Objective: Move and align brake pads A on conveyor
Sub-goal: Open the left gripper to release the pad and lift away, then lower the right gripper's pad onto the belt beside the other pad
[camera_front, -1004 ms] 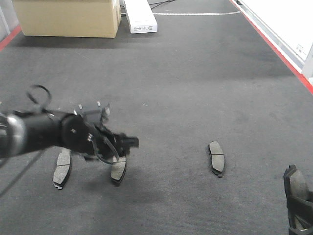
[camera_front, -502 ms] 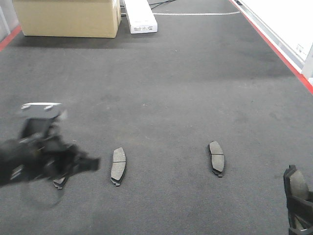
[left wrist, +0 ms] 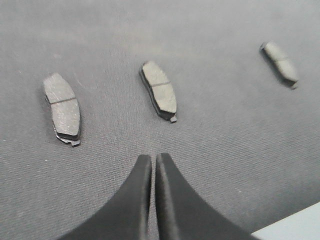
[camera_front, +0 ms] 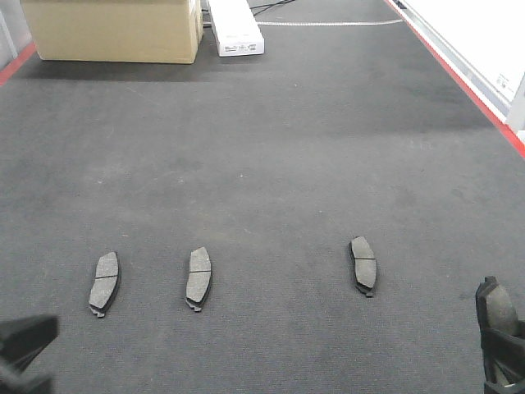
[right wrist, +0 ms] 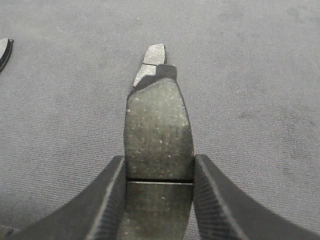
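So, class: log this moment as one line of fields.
left gripper: shut, empty | right gripper: shut on fourth pad | three pads in a row on conveyor

3 brake pads lie in a row across the near part of the conveyor (camera_front: 271, 148): left pad (camera_front: 104, 281), middle pad (camera_front: 198, 276), then, after a wider gap, the right pad (camera_front: 362, 263). A cardboard box (camera_front: 115, 29) sits at the far left end (a white box (camera_front: 235, 27) just right of it).
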You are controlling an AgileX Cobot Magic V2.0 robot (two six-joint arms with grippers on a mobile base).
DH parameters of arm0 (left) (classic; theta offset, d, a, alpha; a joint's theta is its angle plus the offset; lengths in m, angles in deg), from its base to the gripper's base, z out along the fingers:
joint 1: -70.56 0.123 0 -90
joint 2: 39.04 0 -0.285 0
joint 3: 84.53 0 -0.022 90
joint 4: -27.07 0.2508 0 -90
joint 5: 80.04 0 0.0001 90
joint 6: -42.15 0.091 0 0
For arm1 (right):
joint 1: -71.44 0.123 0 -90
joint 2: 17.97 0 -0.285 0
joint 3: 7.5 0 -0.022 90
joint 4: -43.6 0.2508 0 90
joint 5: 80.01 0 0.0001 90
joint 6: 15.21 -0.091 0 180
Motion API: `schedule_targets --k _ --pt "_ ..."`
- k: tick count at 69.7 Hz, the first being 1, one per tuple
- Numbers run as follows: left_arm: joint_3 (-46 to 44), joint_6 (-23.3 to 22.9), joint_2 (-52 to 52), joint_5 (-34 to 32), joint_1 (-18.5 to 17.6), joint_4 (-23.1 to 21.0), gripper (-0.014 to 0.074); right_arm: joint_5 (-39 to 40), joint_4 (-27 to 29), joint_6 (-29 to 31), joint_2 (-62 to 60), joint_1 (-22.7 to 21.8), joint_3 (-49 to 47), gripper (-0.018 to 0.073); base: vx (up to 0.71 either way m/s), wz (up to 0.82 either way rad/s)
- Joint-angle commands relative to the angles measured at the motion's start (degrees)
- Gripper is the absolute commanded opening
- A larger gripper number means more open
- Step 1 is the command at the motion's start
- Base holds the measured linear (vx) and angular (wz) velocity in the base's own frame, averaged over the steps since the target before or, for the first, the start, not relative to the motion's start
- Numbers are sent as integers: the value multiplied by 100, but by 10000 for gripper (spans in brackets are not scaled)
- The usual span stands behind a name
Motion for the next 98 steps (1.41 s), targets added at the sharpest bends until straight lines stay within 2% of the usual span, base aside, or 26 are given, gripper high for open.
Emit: schedule_targets --k 1,18,29,49,73,82,90,98 --pt "68 -10 -511 -339 -12 22 0 480 -56 69 8 -10 -166 97 0 0" --pt "127 -10 -1272 -359 -12 17 0 480 -56 69 8 -10 -166 97 0 0" --pt "127 -10 -1309 -359 -12 11 0 499 -56 69 8 -10 -166 97 0 0" --pt "127 -10 -1309 -359 -12 3 0 1114 107 97 222 -10 -256 101 0 0" --pt "127 -10 -1309 -359 -12 3 0 1358 118 218 3020 -5 -1799 106 0 0" --pt "127 -10 -1309 -359 -12 3 0 1296 391 218 4061 14 -2498 112 0 0" --pt "127 -10 -1309 -359 -12 -1 0 1203 430 249 4853 406 -3085 118 0 0" --pt "127 -15 -1309 -359 -12 1 0 1019 535 39 5667 871 -3704 121 0 0"
